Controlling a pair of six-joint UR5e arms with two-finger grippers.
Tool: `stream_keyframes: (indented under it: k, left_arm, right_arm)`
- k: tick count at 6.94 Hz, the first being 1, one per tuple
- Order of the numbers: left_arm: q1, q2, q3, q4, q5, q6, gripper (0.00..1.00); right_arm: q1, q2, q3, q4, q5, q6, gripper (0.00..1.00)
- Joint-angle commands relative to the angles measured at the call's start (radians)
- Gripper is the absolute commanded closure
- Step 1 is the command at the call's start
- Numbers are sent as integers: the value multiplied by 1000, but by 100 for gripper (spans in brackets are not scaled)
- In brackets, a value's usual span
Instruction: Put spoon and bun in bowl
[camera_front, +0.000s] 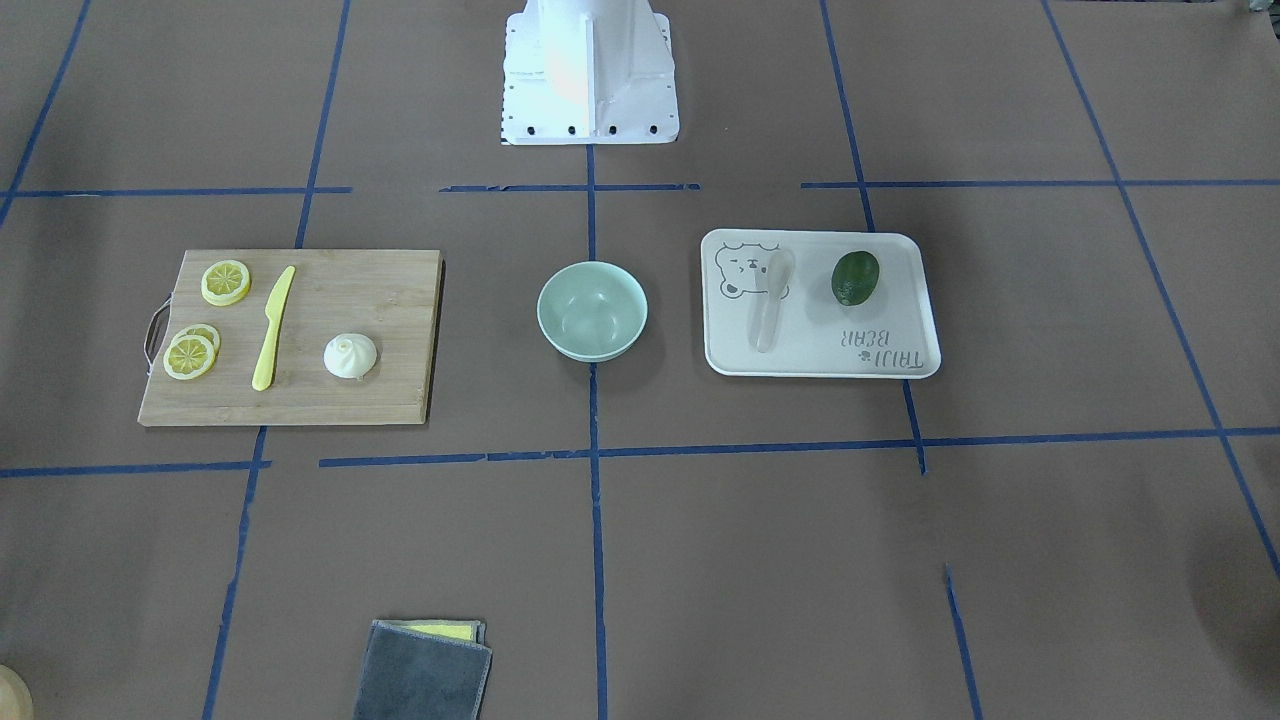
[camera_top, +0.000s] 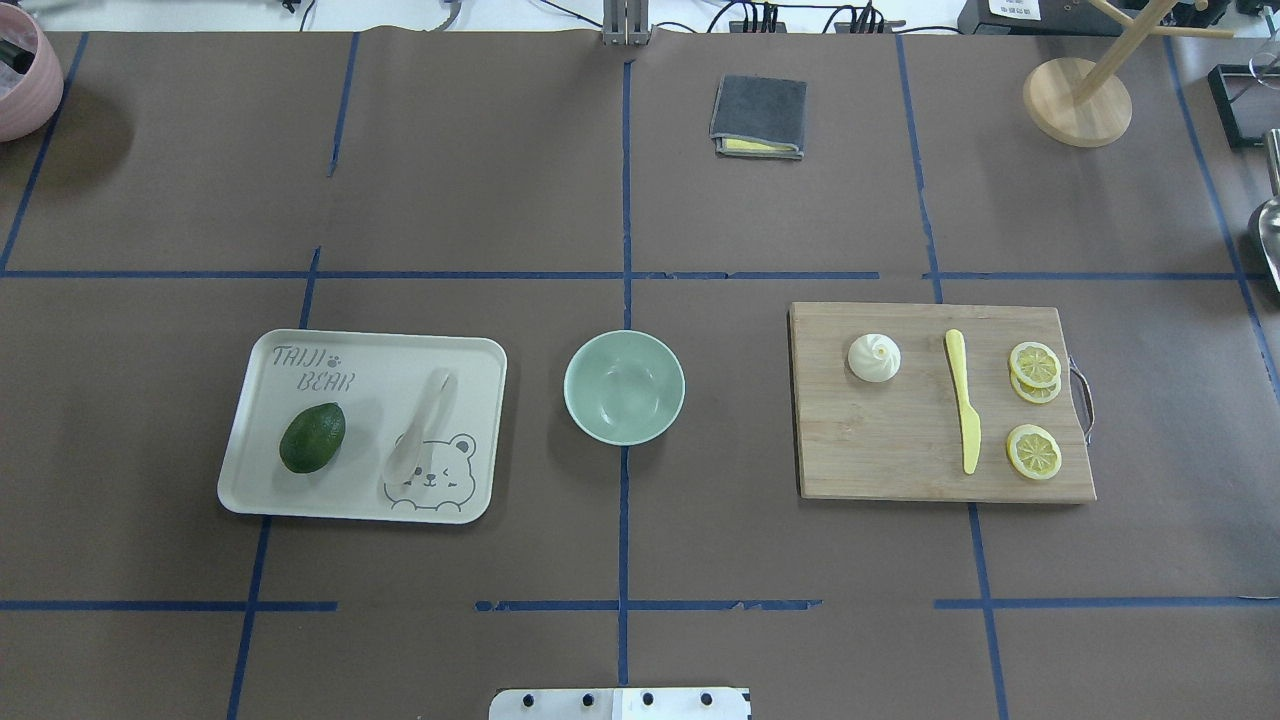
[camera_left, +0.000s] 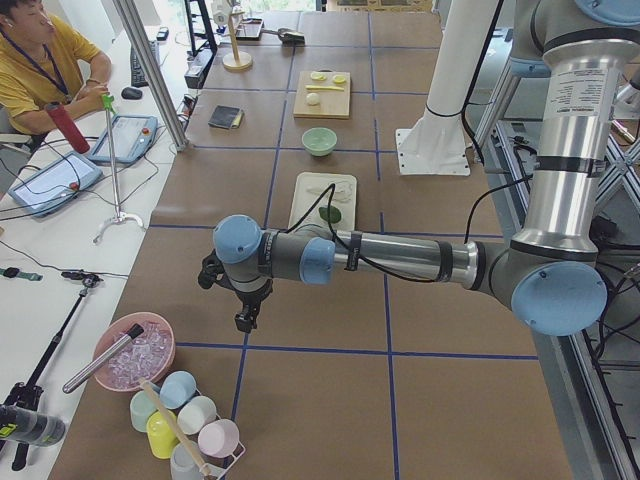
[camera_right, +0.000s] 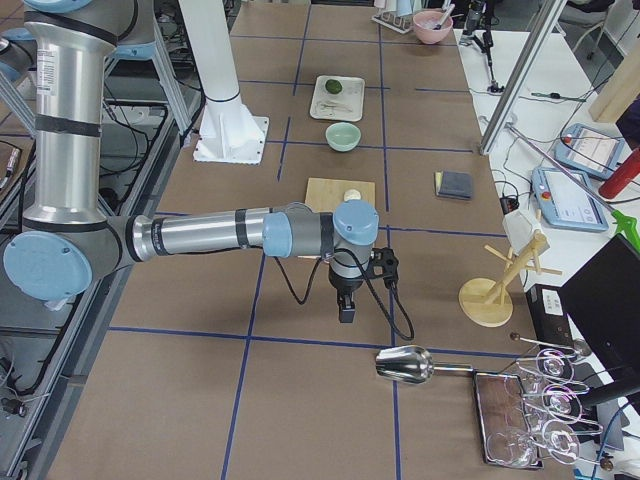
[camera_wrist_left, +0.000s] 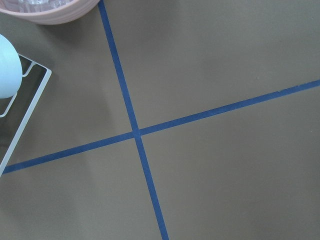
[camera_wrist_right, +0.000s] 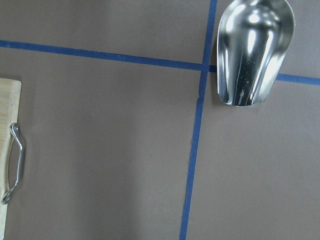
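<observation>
Spoon (camera_top: 420, 425) lies near-to-far on the tray (camera_top: 370, 395), left of the bowl (camera_top: 624, 387), nearest my left pincer (camera_left: 243, 319); bun (camera_top: 874, 357) on the board (camera_top: 880, 445), right, nearest my right pincer (camera_right: 346, 308). Both pincers are open.

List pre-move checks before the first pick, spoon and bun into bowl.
1. Empty, upright bowl: ok.
2. Loose spoon on tray, apart from avocado: ok.
3. Upright bun on cutting board, clear of yellow knife: ok.
4. Open left pincer: ok.
5. Open right pincer: ok.
6. Targets in wrist views: not ok, neither shows any.
</observation>
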Motion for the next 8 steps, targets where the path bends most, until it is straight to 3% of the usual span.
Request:
stream_keyframes:
  k: [1, 4, 5, 6, 7, 8]
  left_arm:
    - [4, 4, -25, -54, 28, 42, 0]
    - [9, 15, -30, -79, 109, 14, 0]
    - [9, 87, -36, -203, 95, 14, 0]
    - [74, 100, 9, -385, 77, 7, 0]
    - [118, 101, 2, -422, -84, -109, 0]
    - [246, 94, -69, -482, -101, -265, 0]
  right_arm:
    - [-12, 10, 2, -23, 6, 2, 0]
    - [-13, 19, 1, -19, 24, 6, 0]
    - [-15, 19, -16, -11, 29, -5, 0]
    - [-15, 19, 19, 0, 28, -7, 0]
    - [-16, 16, 30, 6, 34, -7, 0]
    - [-48, 16, 42, 6, 34, -7, 0]
